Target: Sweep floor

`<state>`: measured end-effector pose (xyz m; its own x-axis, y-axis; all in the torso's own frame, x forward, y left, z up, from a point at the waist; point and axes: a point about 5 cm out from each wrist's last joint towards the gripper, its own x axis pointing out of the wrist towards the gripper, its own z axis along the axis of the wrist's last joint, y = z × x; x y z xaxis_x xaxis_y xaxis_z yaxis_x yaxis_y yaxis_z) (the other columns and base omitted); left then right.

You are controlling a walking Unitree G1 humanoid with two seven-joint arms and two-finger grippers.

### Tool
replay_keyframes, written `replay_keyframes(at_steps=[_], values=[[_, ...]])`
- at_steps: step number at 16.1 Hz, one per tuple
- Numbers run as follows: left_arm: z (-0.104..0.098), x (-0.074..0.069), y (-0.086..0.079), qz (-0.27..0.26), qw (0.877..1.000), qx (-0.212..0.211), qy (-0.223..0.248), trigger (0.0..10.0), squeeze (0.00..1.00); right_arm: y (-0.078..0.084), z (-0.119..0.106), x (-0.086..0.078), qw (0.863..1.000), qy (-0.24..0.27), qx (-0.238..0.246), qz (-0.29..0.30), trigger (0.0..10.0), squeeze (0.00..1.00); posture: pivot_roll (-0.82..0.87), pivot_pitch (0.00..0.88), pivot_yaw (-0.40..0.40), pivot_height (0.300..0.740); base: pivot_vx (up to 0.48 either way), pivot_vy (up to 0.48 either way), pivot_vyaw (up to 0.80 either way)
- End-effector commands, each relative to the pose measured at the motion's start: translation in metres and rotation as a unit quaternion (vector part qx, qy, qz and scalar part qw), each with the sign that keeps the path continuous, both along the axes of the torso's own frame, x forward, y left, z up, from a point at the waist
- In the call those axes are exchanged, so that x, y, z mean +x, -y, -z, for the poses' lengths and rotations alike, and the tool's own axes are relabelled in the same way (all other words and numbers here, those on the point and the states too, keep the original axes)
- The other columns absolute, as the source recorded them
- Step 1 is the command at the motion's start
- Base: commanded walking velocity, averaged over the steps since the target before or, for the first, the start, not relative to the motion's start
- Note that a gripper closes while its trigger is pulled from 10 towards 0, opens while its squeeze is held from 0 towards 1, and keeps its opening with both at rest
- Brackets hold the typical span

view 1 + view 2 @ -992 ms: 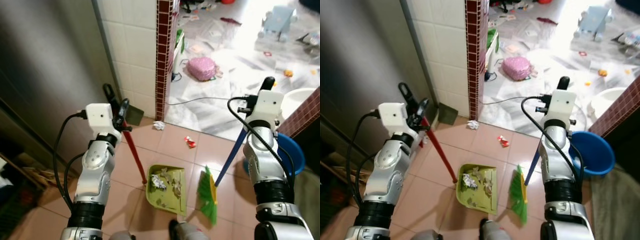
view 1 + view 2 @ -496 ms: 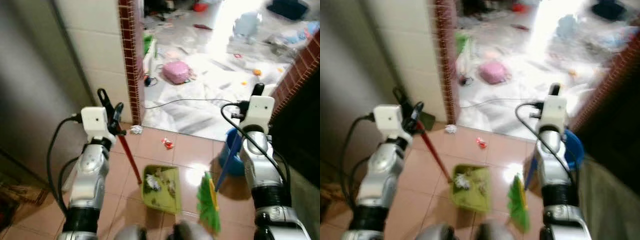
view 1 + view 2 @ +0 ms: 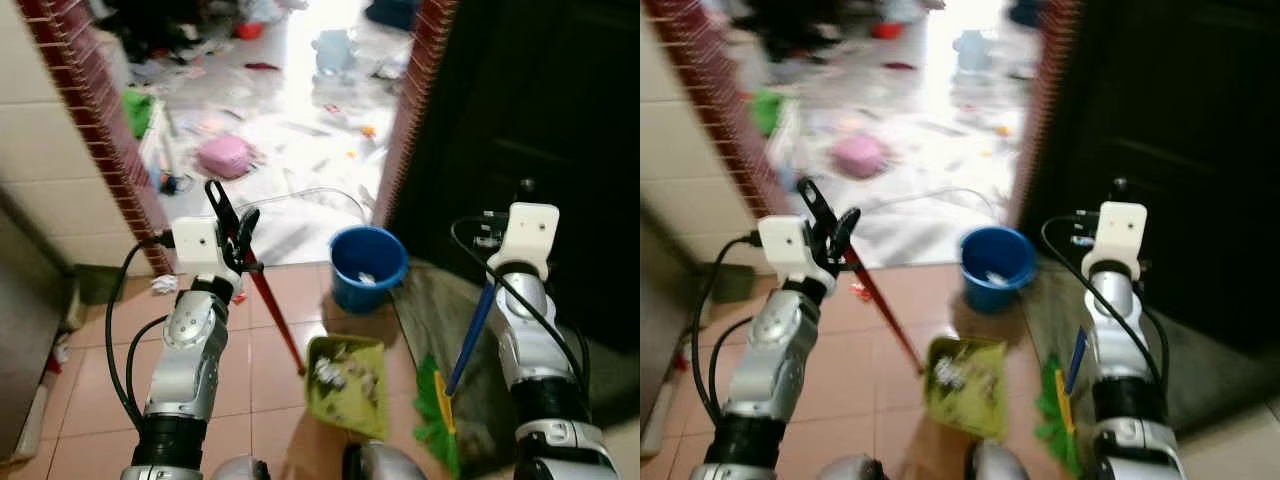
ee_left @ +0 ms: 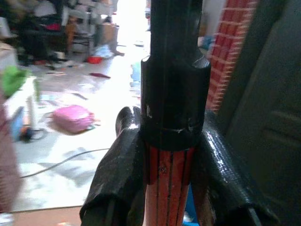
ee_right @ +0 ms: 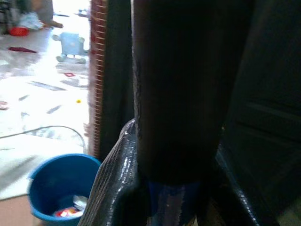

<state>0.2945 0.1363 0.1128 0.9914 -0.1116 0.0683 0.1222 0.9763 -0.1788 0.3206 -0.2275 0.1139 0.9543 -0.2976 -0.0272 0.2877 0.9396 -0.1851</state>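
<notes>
Green dustpan (image 3: 350, 372) sat on the tiled floor (image 3: 95, 370), holding crumpled paper scraps. Left gripper (image 3: 232, 222) fingers pinched its red handle (image 3: 275, 320). Right gripper (image 5: 162, 188) fingers clamped the blue-handled broom (image 3: 465, 345). Blue bucket (image 3: 367, 262) at 12 o'clock held litter.

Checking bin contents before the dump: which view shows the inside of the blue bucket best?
Right wrist view: the blue bucket is close and sharp, with scraps visible at its bottom. The left eye view shows it whole but small, something pale inside. The right eye view is blurred. In the left wrist view the fingers block it.
</notes>
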Motion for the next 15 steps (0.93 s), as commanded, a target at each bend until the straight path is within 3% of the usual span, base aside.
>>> replay_keyframes(at_steps=[1, 4, 15], values=[[-0.0163, 0.0058, -0.0083, -0.018, 0.999, 0.009, 0.033, 10.0, 0.00, -0.0033, -0.0064, 0.0026, 1.000, 0.010, -0.004, -0.011, 10.0, 0.00, -0.10, 0.000, 0.029, 0.740, 0.000, 0.000, 0.00], [-0.0197, 0.0086, -0.0126, -0.026, 0.999, 0.001, 0.038, 10.0, 0.00, -0.0033, -0.0071, 0.0037, 1.000, 0.008, -0.007, -0.016, 10.0, 0.00, -0.10, 0.000, 0.024, 0.740, 0.000, 0.127, 0.00], [-0.0211, 0.0114, -0.0154, -0.036, 0.999, -0.017, 0.035, 10.0, 0.00, -0.0060, -0.0062, 0.0037, 1.000, 0.007, -0.006, -0.022, 10.0, 0.00, -0.11, 0.000, 0.023, 0.740, 0.000, 0.480, 0.00]])
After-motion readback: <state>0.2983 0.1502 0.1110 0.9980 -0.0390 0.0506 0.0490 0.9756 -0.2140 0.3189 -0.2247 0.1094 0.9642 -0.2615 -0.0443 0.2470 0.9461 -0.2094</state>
